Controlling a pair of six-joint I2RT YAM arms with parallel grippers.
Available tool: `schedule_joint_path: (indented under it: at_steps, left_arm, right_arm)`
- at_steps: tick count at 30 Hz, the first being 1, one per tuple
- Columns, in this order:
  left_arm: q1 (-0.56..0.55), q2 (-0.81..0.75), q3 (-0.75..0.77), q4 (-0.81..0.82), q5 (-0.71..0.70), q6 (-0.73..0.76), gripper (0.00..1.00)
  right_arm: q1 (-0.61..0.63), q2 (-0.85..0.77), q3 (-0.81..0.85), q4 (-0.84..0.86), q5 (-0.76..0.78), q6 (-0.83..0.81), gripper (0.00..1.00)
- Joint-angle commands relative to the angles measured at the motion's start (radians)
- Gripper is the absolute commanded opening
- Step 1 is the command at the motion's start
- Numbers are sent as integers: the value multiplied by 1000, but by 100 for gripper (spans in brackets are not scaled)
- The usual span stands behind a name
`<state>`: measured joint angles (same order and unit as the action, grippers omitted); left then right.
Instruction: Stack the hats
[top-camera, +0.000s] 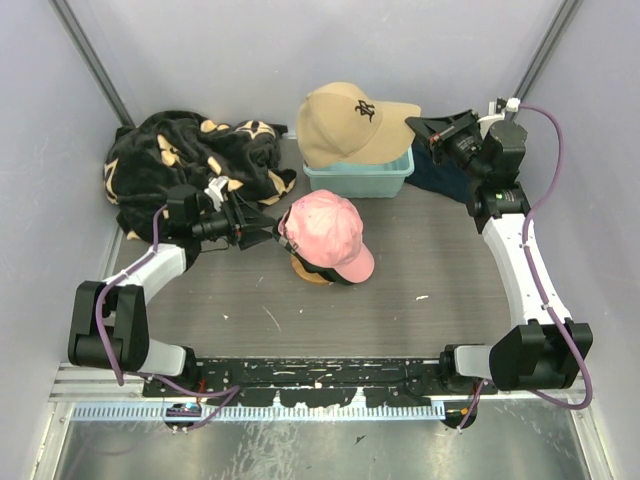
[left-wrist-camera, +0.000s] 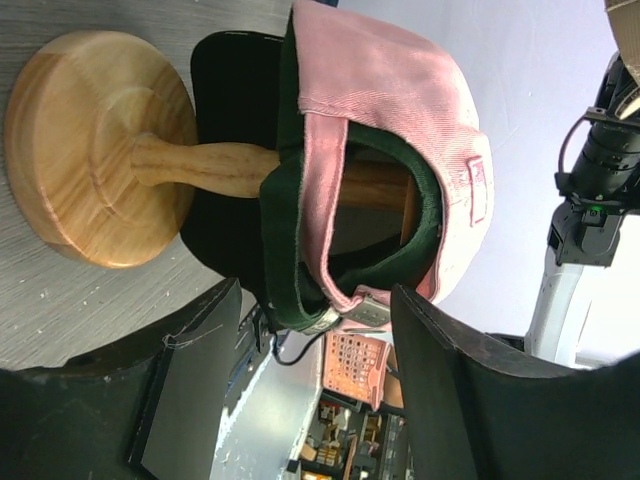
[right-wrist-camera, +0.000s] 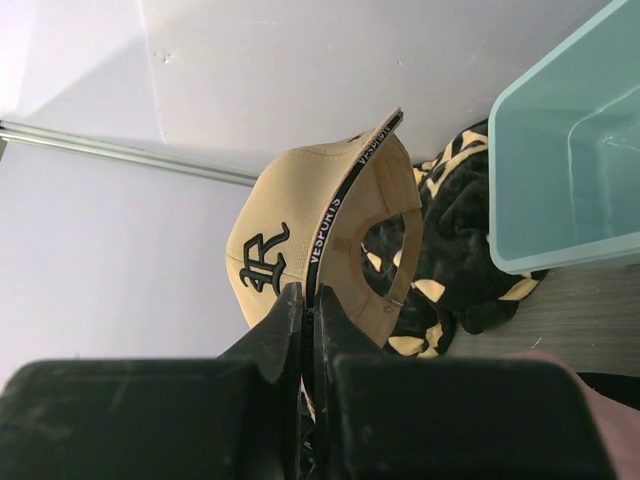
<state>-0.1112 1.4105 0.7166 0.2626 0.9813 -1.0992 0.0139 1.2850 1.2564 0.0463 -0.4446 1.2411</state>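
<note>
Right gripper (right-wrist-camera: 305, 295): jaws pressed together on the brim edge of the tan cap (top-camera: 345, 125). The cap hangs from that pinch over the teal bin (top-camera: 360, 182) at the back of the table, crown out at 9 o'clock from the fingers and brim pointing back at 3 o'clock along the tool. From this gripper the stack lies between 7 and 8 o'clock, nearer the table's middle. The pink cap (top-camera: 325, 228) is on top, over the dark green cap (left-wrist-camera: 285, 250), both on a wooden stand (left-wrist-camera: 90, 150). The pink brim points to about 5 o'clock, so I judge the tan cap needs a turn as well as a carry for the brims to line up. Left gripper (top-camera: 274, 232): jaws spread, sitting at 9 o'clock of the stack with a finger either side of the rear straps, gripping nothing that I can see. It is the nearer arm to the stack, but the right arm has the cap. The patterned blanket (top-camera: 190, 160) lies at 10 o'clock from the stack.
</note>
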Motion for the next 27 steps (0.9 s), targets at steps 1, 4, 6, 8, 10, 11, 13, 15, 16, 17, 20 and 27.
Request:
schedule_joint_path:
  at_steps: [1,4,6,8,10,11,13,15,16,17,20,27]
  left_arm:
    - [-36,20,51,-10,-20,18,69]
    - [-54,41,61,3,-25,14,69]
    - [-68,53,72,6,-31,14,69]
    - [-81,66,80,3,-38,17,69]
    - [-97,79,85,2,-46,20,69]
    - [-103,85,87,1,-50,23,69]
    - [-111,96,86,5,-59,24,69]
    - [-116,106,87,8,-69,24,68]
    - [-120,112,88,10,-73,23,68]
    - [-123,120,89,12,-77,20,68]
    - [-129,136,90,28,-85,11,62]
    - [-135,170,78,50,-87,1,34]
  right_arm:
    - [-4,-56,0,33,-14,17,1]
    - [-4,-68,-13,30,-20,18,1]
    - [-10,-79,-25,24,-24,19,1]
    - [-17,-91,-36,22,-27,20,1]
    - [-30,-101,-44,21,-34,24,1]
    - [-34,-104,-45,22,-40,26,1]
    - [-42,-106,-41,24,-51,32,1]
    - [-44,-108,-32,23,-61,32,1]
    - [-45,-110,-32,20,-66,34,1]
    - [-45,-112,-31,19,-72,35,1]
    - [-45,-126,-42,5,-95,43,1]
    - [-45,-174,-117,24,-167,95,1]
